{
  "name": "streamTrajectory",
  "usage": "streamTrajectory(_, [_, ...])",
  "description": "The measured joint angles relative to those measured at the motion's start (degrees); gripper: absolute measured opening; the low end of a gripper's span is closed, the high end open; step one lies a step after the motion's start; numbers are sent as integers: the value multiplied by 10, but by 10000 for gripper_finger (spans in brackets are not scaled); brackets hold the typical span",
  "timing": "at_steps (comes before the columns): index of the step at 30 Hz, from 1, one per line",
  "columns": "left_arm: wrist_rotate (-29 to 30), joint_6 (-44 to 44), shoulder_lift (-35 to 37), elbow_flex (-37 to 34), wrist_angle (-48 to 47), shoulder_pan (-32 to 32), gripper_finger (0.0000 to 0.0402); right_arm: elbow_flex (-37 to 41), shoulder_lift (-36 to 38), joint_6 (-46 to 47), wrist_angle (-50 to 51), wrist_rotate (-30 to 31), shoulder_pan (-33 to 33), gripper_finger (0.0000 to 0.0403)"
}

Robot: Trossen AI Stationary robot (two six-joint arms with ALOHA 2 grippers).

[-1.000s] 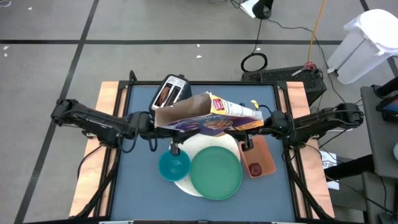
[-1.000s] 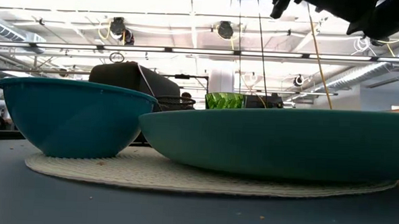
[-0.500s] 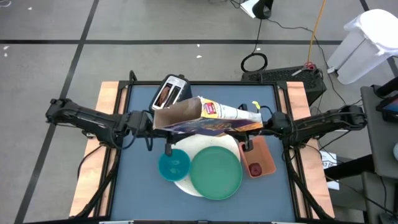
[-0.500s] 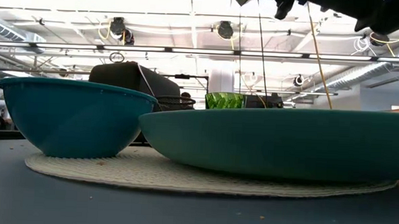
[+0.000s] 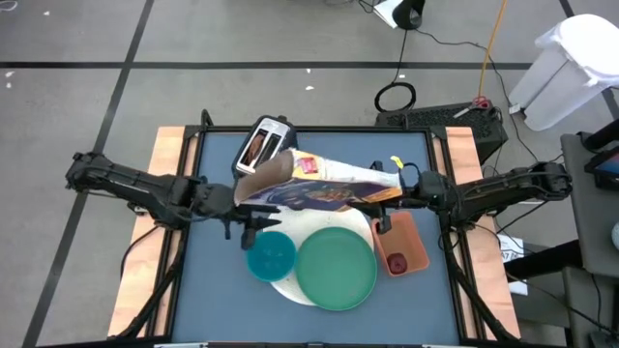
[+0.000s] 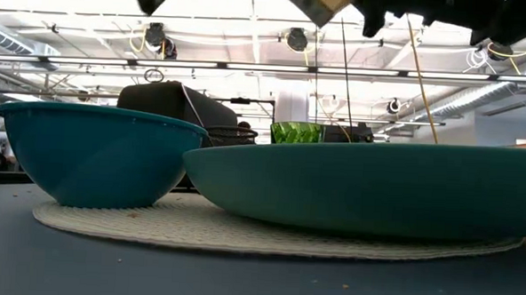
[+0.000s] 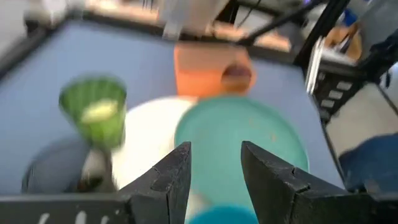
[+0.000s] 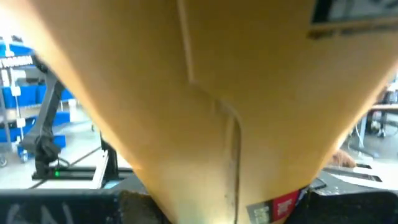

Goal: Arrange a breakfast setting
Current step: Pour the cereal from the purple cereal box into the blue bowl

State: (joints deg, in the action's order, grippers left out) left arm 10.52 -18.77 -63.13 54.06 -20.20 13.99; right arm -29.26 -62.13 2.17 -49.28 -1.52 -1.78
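Above the toaster [image 5: 263, 145], right jaws grip a cereal box [image 5: 324, 180]; left jaws open, empty.

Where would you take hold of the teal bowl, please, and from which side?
Grip the teal bowl by its rim, coming from above on its left side. It sits upright and open on the white round placemat, and the large green plate crowds its right side.

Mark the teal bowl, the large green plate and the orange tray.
small teal bowl [image 5: 270, 257]: high view, on the middle of its inside.
large green plate [image 5: 336, 268]: high view, on the bare centre of its face.
orange rectangular tray [image 5: 414, 244]: high view, on a bare part of its floor.
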Motion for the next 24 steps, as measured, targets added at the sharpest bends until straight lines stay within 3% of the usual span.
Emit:
streamTrajectory(11, [34, -190, 51, 0, -239, 49, 145, 0, 7, 19, 100, -3, -1, 167])
streamTrajectory(24, [61, -352, 74, 1, -427, 76, 145, 0, 6, 46, 219, -137, -2, 167])
